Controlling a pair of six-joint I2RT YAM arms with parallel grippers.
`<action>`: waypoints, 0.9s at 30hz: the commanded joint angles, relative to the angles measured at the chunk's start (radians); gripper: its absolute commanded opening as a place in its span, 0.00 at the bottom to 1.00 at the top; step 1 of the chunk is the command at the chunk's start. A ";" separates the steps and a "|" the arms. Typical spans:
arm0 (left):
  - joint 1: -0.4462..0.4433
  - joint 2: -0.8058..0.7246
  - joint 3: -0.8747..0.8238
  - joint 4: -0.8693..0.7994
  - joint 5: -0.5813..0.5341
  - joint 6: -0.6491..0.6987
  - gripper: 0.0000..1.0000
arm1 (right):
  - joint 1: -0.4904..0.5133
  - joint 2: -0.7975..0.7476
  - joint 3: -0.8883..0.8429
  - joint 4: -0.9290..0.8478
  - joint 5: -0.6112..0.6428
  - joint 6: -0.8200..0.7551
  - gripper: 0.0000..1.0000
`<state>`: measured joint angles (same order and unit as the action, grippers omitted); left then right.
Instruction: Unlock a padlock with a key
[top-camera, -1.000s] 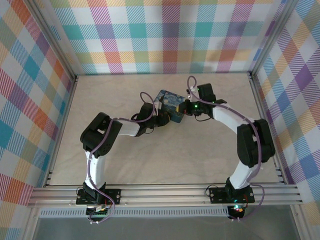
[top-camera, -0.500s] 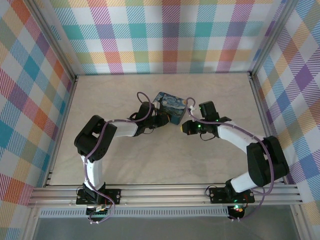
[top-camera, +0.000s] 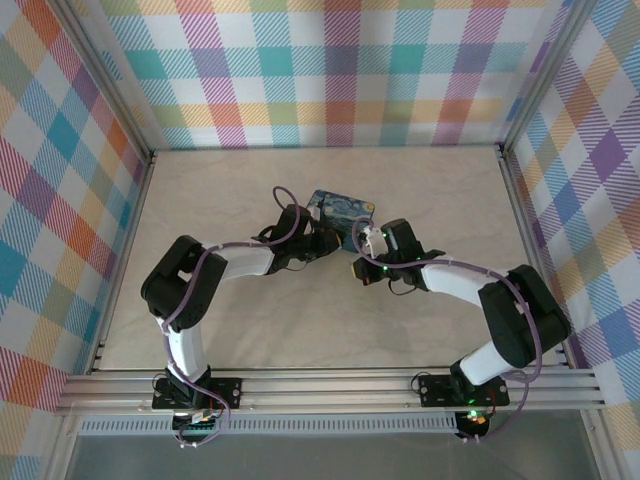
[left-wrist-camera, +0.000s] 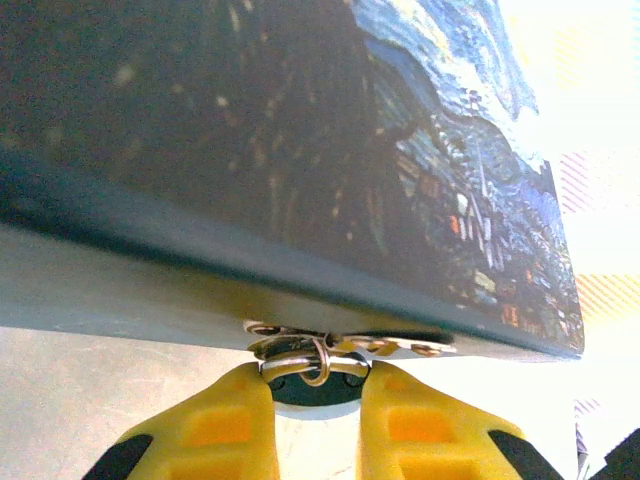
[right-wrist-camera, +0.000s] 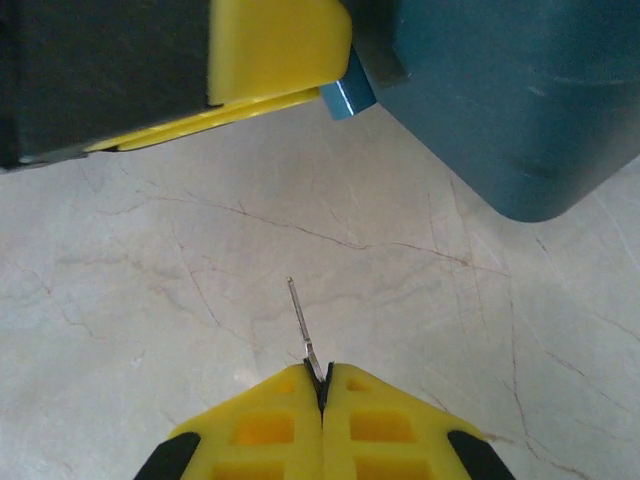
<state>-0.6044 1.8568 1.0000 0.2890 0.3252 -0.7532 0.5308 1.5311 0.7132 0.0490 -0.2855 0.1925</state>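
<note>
**Padlock gripped beside the tin, key held close by**

The pale marbled worktop (top-camera: 200, 200) carries a painted blue tin (top-camera: 340, 210) near its middle, a little toward the far edge. The left jaws are closed on the small padlock (left-wrist-camera: 315, 390) at the tin's near side, and its silvery shackle (left-wrist-camera: 316, 362) touches the tin's lower edge. The right jaws are pressed fully together on the slim key (right-wrist-camera: 300, 318). The key points toward the padlock but stays apart from it, over bare worktop.
</note>
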 joint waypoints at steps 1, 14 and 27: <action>-0.013 -0.048 -0.010 0.008 0.020 -0.025 0.17 | 0.008 0.025 -0.013 0.093 0.028 -0.028 0.03; -0.026 -0.086 -0.035 0.001 -0.005 -0.032 0.17 | 0.009 0.086 -0.006 0.186 0.040 -0.039 0.03; -0.029 -0.110 -0.050 -0.011 -0.015 -0.033 0.17 | 0.005 0.095 0.021 0.167 0.155 -0.090 0.03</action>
<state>-0.6212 1.7927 0.9592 0.2634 0.3202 -0.7750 0.5320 1.6173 0.7090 0.2020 -0.1684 0.1368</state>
